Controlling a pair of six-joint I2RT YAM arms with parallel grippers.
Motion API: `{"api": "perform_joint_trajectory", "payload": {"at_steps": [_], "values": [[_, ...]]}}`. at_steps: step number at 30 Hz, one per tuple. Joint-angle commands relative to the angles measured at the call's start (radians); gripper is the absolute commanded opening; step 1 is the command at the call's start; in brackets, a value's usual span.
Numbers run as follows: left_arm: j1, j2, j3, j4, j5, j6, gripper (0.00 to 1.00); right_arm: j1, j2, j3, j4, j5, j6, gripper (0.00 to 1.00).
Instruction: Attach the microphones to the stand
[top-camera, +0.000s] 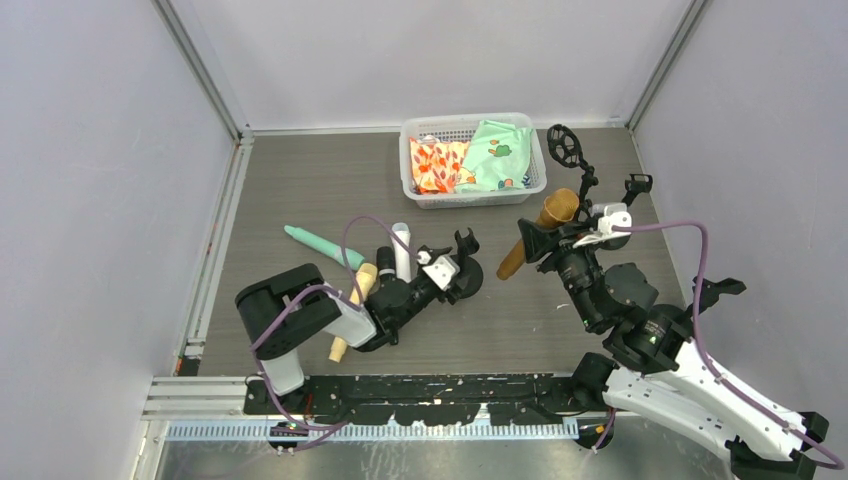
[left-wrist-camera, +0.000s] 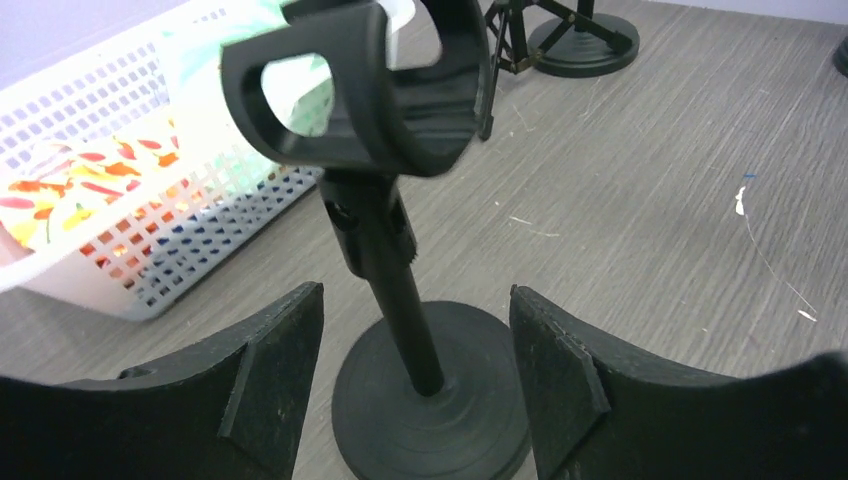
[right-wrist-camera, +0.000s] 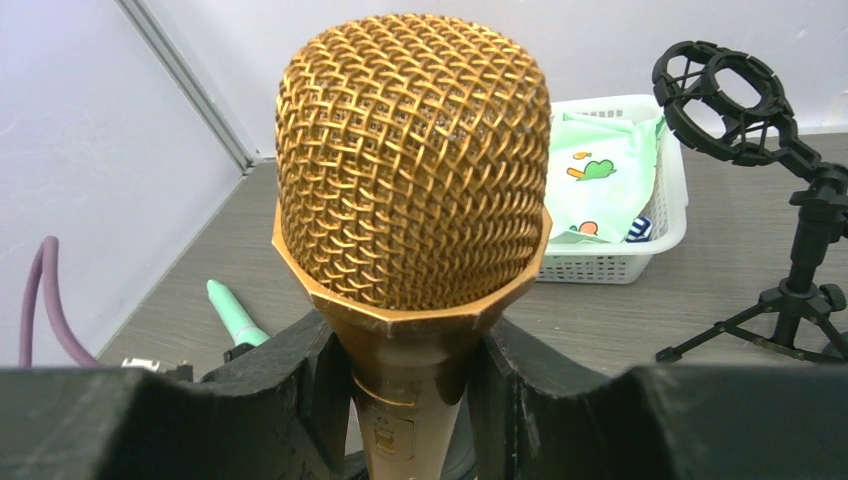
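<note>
Your left gripper (left-wrist-camera: 415, 295) stands open astride the stem of the clip stand (left-wrist-camera: 430, 410), holding nothing; your right gripper (right-wrist-camera: 405, 350) clamps the brown-gold microphone (right-wrist-camera: 412, 160), head up, to its right. Unsteadied, that stand could tip when the microphone presses in.

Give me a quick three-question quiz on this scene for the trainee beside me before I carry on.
1. True or false: the left gripper is clamped shut on the round-base stand.
2. What colour is the microphone in the right gripper? A mint green; B brown-gold; C white.
3. Fill in: the white basket holds folded patterned ____.
Key: 1 false: its jaws stand open on either side of the stem, apart from it. 2 B. 3 cloths.
</note>
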Motion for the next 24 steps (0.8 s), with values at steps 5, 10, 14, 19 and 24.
{"api": "perform_joint_trajectory", "payload": {"at_steps": [5, 10, 14, 19, 24], "values": [[0.189, -0.012, 0.07, 0.079, 0.355, -0.061, 0.68, 0.001, -0.029, 0.02, 0.039, -0.056, 0.041, 0.01], [0.242, -0.007, 0.103, 0.079, 0.509, -0.105, 0.66, 0.001, -0.053, 0.017, 0.032, -0.073, 0.041, 0.01], [0.245, 0.005, 0.12, 0.079, 0.586, -0.119, 0.65, 0.001, -0.071, -0.006, 0.054, -0.045, 0.052, 0.02], [0.25, 0.018, 0.128, 0.078, 0.618, -0.126, 0.62, 0.002, -0.07, -0.009, 0.053, -0.034, 0.058, 0.01], [0.25, 0.02, 0.126, 0.076, 0.614, -0.154, 0.53, 0.001, -0.074, -0.018, 0.058, -0.004, 0.071, 0.01]]}}
